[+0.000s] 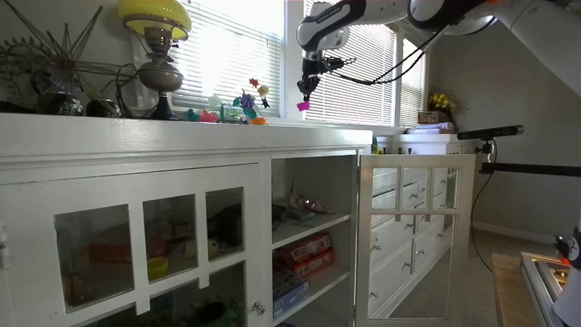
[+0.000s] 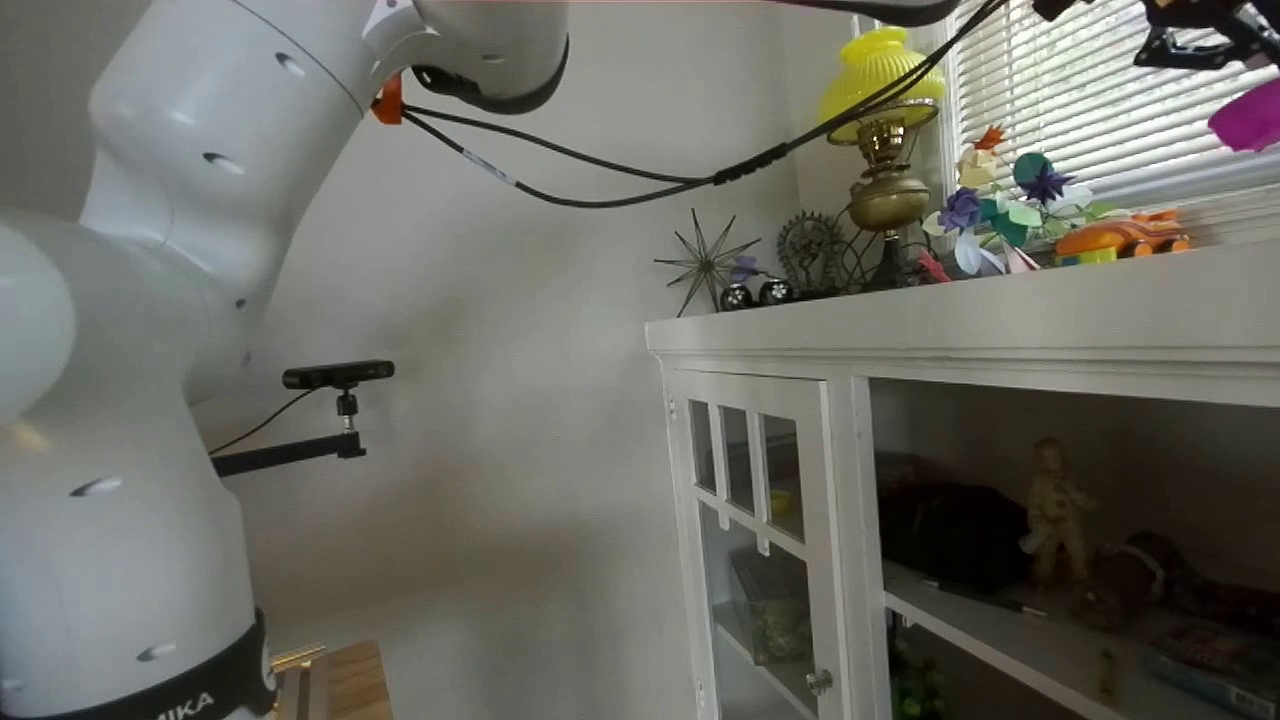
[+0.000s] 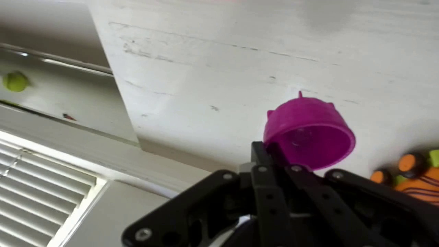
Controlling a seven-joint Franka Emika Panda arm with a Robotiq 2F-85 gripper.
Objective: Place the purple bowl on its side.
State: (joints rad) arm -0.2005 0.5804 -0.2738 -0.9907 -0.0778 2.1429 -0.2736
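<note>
The purple bowl [image 3: 310,120], bright magenta with small nubs on its base, hangs from my gripper [image 3: 269,147] in the wrist view. The gripper is shut on the bowl's rim, one finger inside and one outside. The bowl's mouth faces back toward the gripper and camera. In an exterior view the gripper [image 1: 307,97] points down with the bowl [image 1: 303,106] tilted below its tips, in the air above the white cabinet top [image 1: 317,132]. The bowl [image 2: 1250,118] also shows at the right edge in an exterior view, above the cabinet top [image 2: 1000,312].
An orange toy car [image 3: 422,181] with black wheels stands on the cabinet top near the bowl. Paper flowers [image 2: 1040,200] and a yellow-shaded lamp [image 1: 156,59] stand along it. Window blinds [image 1: 354,81] are behind. A glass cabinet door [image 1: 417,211] stands open below.
</note>
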